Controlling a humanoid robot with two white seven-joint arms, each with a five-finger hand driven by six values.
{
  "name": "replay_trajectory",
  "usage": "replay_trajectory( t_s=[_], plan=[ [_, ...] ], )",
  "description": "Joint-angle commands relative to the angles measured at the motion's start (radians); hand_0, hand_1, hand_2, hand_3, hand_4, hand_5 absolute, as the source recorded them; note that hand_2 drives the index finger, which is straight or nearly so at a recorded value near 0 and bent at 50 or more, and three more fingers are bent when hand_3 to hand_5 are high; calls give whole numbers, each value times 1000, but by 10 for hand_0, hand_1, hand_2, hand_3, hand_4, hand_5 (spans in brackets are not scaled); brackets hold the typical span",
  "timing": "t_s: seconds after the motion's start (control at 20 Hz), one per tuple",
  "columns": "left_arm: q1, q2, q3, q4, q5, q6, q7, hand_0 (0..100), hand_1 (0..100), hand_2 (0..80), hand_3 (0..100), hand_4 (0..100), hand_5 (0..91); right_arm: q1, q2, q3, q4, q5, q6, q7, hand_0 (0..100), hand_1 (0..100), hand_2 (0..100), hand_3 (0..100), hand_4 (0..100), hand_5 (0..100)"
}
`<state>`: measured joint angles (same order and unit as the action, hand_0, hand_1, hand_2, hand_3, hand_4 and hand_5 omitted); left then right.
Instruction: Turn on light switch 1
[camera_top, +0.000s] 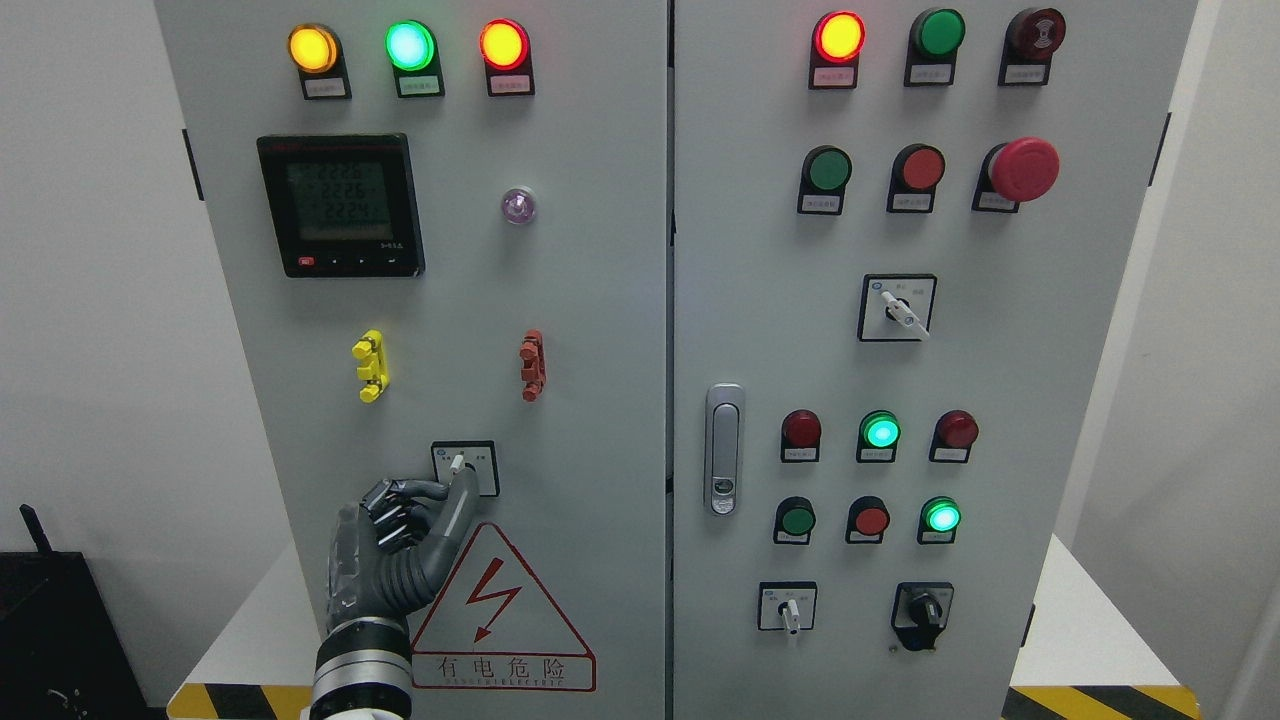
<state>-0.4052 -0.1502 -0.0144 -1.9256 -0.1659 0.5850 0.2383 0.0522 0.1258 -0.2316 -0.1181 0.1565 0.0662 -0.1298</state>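
Note:
A small rotary light switch (459, 464) with a white knob sits in a square plate low on the cabinet's left door (560, 330). My left hand (455, 484) comes up from the lower left and reaches it. Thumb and index fingertip (468, 482) close on the knob's lower end, while the other fingers are curled into the palm. The knob points up, tilted slightly left. My right arm does not show.
A red-bordered warning triangle (500, 610) sits just below the switch. Yellow (370, 365) and red (533, 365) clips, a meter display (342, 205) and indicator lamps are above. The right door carries a latch handle (724, 448), more buttons and selector switches (790, 607).

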Motion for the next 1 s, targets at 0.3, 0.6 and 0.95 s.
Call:
replay_trajectory(
  t_s=[0.3, 0.6, 0.95],
  plan=[
    [-4, 0, -21, 14, 0, 1, 0, 181, 631, 582, 892, 919, 833, -2, 0, 0, 0, 0, 0, -1, 307, 0, 0, 0, 0, 0],
    [-6, 0, -21, 16, 0, 1, 0, 192, 632, 583, 893, 919, 835, -2, 0, 0, 0, 0, 0, -1, 307, 0, 0, 0, 0, 0],
    [-7, -2, -21, 16, -1, 1, 0, 244, 630, 585, 897, 920, 837, -2, 0, 0, 0, 0, 0, -1, 307, 0, 0, 0, 0, 0]
  ],
)
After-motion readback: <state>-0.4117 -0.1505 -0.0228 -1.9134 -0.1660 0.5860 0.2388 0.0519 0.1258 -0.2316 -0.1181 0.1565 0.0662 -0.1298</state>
